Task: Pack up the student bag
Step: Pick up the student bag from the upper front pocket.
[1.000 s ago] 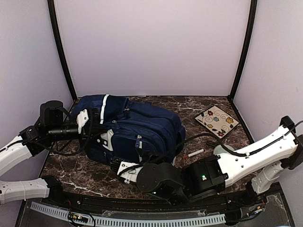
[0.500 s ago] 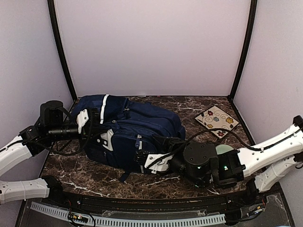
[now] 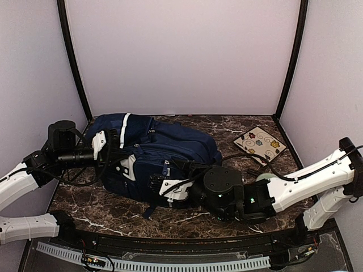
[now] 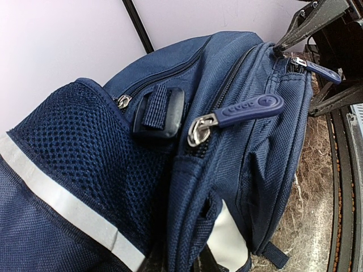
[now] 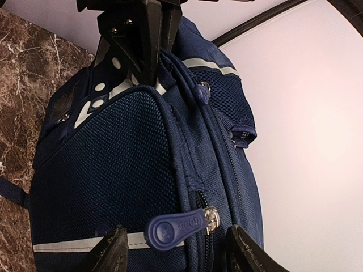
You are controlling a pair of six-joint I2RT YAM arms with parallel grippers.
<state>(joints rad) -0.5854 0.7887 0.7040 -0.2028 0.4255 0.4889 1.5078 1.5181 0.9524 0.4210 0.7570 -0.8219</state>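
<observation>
The backpack [image 3: 170, 144] lies on its side toward the left of the table [image 3: 85, 205], its zips shut as far as you can see. Your left gripper [image 3: 112, 148] is pinching the fabric at the bag's left end. Your right gripper [image 5: 177, 250] stands spread, a finger on either side of the zip pull [image 5: 173, 228] but not touching it. The likely failure is closing off-line and catching only fabric, or nipping the pull's tip so it slips out when you draw. Pull across the zip's line and the slider will probably jam. If the left pinch gives, the whole bag drags instead of opening.
</observation>
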